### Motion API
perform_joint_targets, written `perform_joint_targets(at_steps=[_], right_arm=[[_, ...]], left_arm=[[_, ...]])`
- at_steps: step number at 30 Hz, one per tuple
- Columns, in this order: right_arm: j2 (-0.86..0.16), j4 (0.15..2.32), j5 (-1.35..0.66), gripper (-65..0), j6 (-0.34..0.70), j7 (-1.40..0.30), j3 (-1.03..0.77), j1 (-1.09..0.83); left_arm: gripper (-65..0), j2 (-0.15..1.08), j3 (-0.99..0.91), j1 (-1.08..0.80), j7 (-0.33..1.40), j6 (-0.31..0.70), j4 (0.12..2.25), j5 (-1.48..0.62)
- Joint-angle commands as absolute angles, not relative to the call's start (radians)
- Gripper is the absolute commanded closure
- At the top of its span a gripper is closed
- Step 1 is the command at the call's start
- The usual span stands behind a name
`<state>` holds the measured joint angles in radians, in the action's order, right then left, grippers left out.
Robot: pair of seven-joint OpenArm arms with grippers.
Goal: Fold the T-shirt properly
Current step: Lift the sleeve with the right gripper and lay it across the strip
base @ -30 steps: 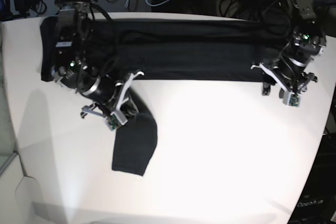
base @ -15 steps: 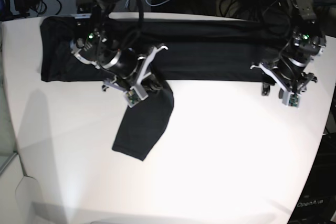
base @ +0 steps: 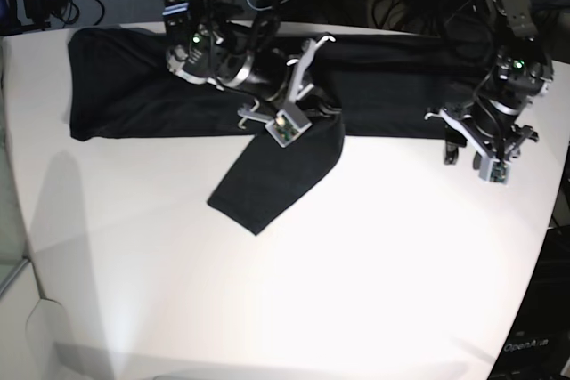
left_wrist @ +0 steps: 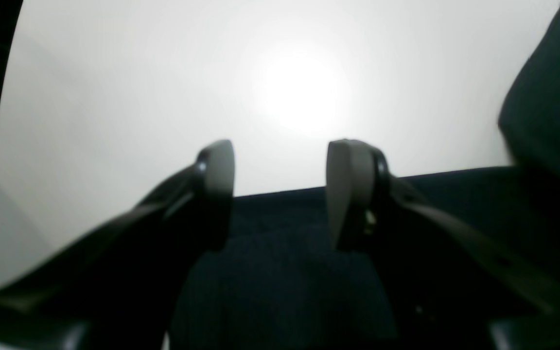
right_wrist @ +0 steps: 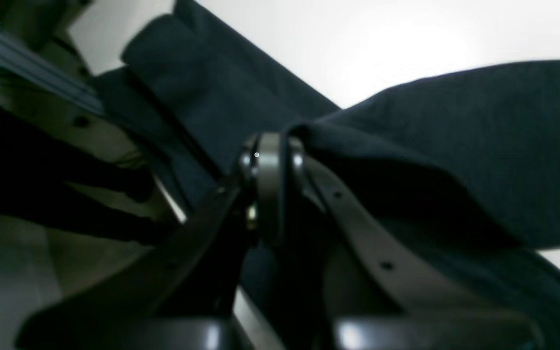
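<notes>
Right now right gripper point(base: 301, 111) fingers clamp the T-shirt point(base: 134, 86) sleeve mid-band, long axis sideways; left gripper point(base: 485, 153) fingers spread, empty.

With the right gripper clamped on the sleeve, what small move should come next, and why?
Probably carry on drawing the sleeve toward the far edge and lay it on the T-shirt body before letting go. The right gripper is shut on sleeve fabric while the cuff end trails on the bare table. The left gripper is open, holding nothing.
</notes>
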<state>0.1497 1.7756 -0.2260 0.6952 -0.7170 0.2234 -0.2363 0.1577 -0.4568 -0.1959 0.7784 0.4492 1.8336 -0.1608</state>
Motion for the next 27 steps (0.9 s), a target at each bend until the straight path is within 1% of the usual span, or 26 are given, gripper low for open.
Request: perform_joint_targets(at_steps=[1, 24, 26, 27], right_arm=[[0.157, 1.785, -0.248, 0.0, 0.698, -0.694, 0.226, -0.232], [0.157, 1.77, -0.248, -0.4, 0.698, -0.705, 0.219, -0.234], [0.157, 1.77, -0.248, -1.4, 0.698, -0.705, 0.219, -0.234], [0.157, 1.77, -0.246, -3.5, 0.698, -0.705, 0.219, -0.234]], left_arm=[[-29.3, 0.168, -0.46, -0.185, 0.754, 0.449, 1.854, -0.171], [-29.3, 0.168, -0.46, -0.183, 0.754, 0.449, 1.853, -0.171], [-29.3, 0.168, -0.46, -0.183, 0.754, 0.449, 1.854, -0.171], [-29.3, 0.168, -0.46, -0.183, 0.754, 0.449, 1.854, -0.171]])
